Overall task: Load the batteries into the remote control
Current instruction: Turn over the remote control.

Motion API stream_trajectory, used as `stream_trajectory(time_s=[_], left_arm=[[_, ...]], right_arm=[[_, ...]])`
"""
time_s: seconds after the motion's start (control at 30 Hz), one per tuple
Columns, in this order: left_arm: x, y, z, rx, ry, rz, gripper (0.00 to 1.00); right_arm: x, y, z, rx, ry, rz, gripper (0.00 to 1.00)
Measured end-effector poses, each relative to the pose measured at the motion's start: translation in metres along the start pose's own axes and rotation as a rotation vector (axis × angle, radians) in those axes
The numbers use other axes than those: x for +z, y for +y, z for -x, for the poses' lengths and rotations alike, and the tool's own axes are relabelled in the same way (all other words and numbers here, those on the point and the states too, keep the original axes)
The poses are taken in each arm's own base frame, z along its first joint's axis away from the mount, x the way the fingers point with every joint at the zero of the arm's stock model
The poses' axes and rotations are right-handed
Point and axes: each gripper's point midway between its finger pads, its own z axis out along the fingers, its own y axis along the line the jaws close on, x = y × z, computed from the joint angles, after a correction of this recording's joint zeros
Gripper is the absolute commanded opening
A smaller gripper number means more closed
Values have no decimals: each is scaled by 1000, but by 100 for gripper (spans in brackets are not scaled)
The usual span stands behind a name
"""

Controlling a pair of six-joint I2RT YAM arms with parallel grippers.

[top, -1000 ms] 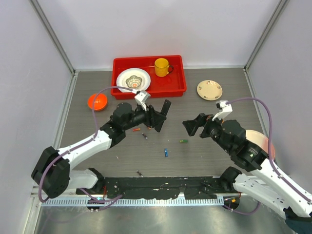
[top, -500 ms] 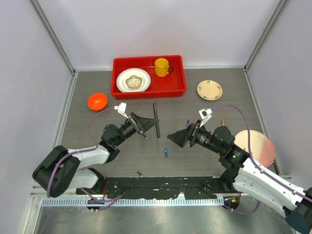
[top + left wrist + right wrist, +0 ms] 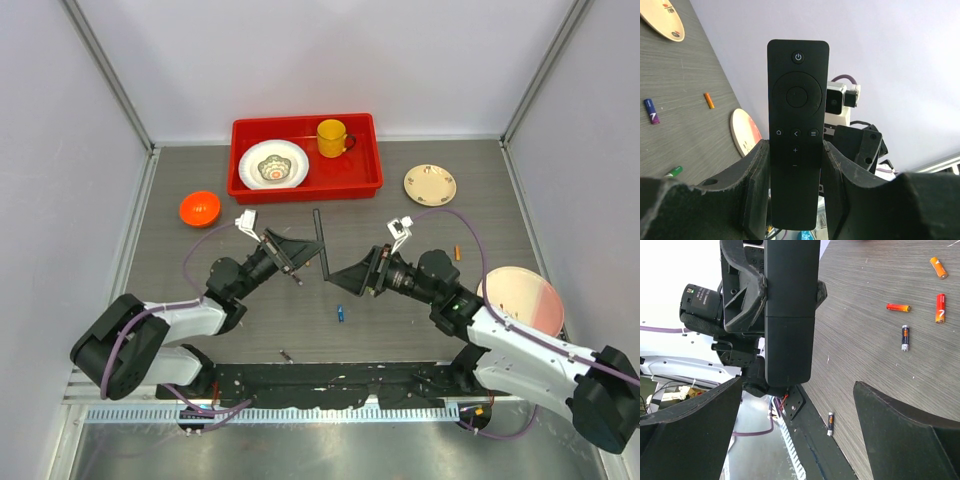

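Observation:
The remote control (image 3: 320,245) is a slim black bar held off the table in my left gripper (image 3: 291,251), which is shut on its lower half. In the left wrist view the remote (image 3: 795,100) shows its button face between the fingers (image 3: 754,190). My right gripper (image 3: 348,275) is open and empty, just right of the remote; its wrist view shows the remote's plain back (image 3: 790,310) ahead of the wide jaws. Batteries lie on the table: a blue one (image 3: 341,313), an orange one (image 3: 458,252), a dark one (image 3: 286,355), and several more (image 3: 905,337).
A red tray (image 3: 370,185) with a white bowl (image 3: 273,164) and yellow mug (image 3: 332,137) stands at the back. An orange bowl (image 3: 200,208) is at the left, a cream plate (image 3: 430,184) at the back right, a pink plate (image 3: 522,300) at the right.
My right gripper has moved left, close up to the remote. My left gripper has tilted the remote upright and kept its hold, shifting only slightly in the last half second.

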Motion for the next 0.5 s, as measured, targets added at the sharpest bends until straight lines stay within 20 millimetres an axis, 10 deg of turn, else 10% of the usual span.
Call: stream_trajectory(time_s=[0.5], left_arm=[[-6, 0, -8, -15, 32, -3, 0]], right_arm=[[21, -5, -4, 28, 28, 31, 89]])
